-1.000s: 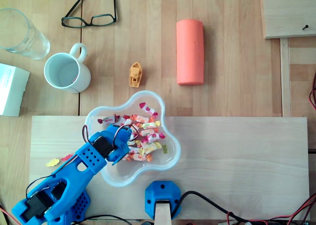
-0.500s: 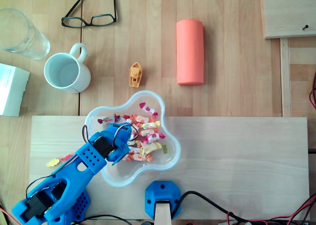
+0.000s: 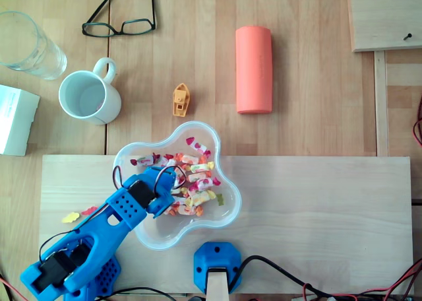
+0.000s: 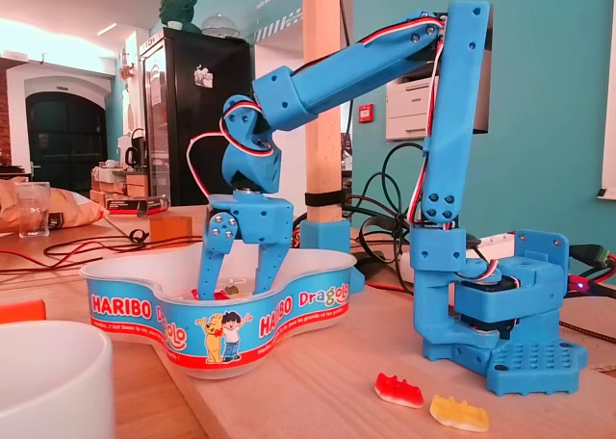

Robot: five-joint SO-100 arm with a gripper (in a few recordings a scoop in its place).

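Observation:
My blue gripper (image 4: 241, 283) hangs point-down inside a clear, wavy-edged Haribo bowl (image 4: 144, 316), its two fingers spread apart and open. Wrapped candies (image 3: 198, 182) fill the middle and right of the bowl (image 3: 224, 212). In the overhead view the gripper (image 3: 170, 185) is over the bowl's left half, at the edge of the candy pile. A red piece (image 4: 214, 293) lies low between the fingers in the fixed view, and I cannot tell whether they touch it. Nothing is clamped.
Two gummies, red (image 4: 398, 390) and yellow (image 4: 459, 413), lie on the wooden board (image 3: 316, 208) by the arm's base. Beyond the bowl are a small orange toy boat (image 3: 180, 100), a white mug (image 3: 89, 98), an orange cylinder (image 3: 254, 70), eyeglasses (image 3: 119, 20), a drinking glass (image 3: 26, 43) and a white box (image 3: 16, 119).
The arm has shifted slightly, with the gripper moving a little down inside the bowl. The candies and other objects have not moved.

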